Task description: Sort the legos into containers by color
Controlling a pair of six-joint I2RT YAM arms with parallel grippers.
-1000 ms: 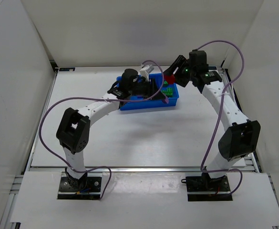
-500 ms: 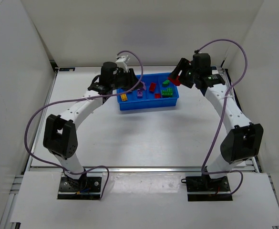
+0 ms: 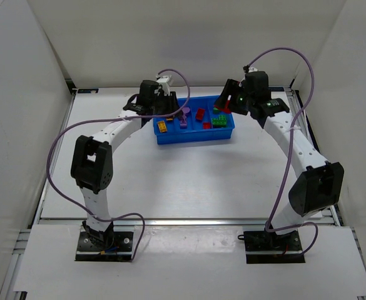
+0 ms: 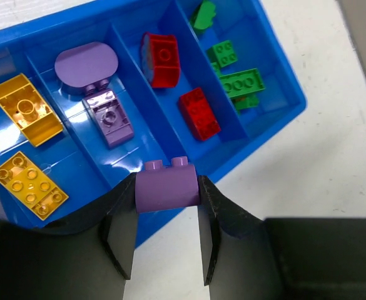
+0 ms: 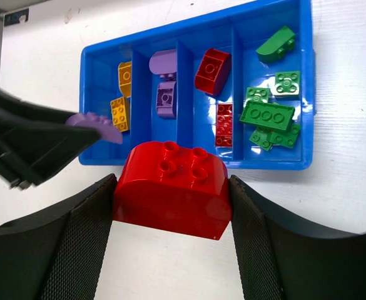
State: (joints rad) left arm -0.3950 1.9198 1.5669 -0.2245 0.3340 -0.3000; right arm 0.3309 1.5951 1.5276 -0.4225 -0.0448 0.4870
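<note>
Two bricks are held aloft at once, so the step in hand looks like the carry to the tray. Left gripper [image 4: 167, 195] is pinched narrow on a purple brick [image 4: 167, 182], which hangs over the near wall of the blue tray [image 5: 264, 165], just short of the purple compartment [image 5: 164, 134] where two purple pieces already lie. Right gripper [image 5: 171, 187] is clamped at a middling spread on a rounded red brick [image 5: 170, 194], above the table beside the tray's long wall.

Every other brick in view already lies in the tray, sorted yellow, purple, red and green, so these are probably the last two. Next, the left arm needs a short reach inward, a descent and a release. The right must line up over the red compartment [image 5: 201, 125] between its dividers. Both arms crowd one small tray, so taking turns seems wise.

No brand or lettering reads on bricks or tray; a dark tag [image 5: 17, 15] at the table's corner is too small to read
</note>
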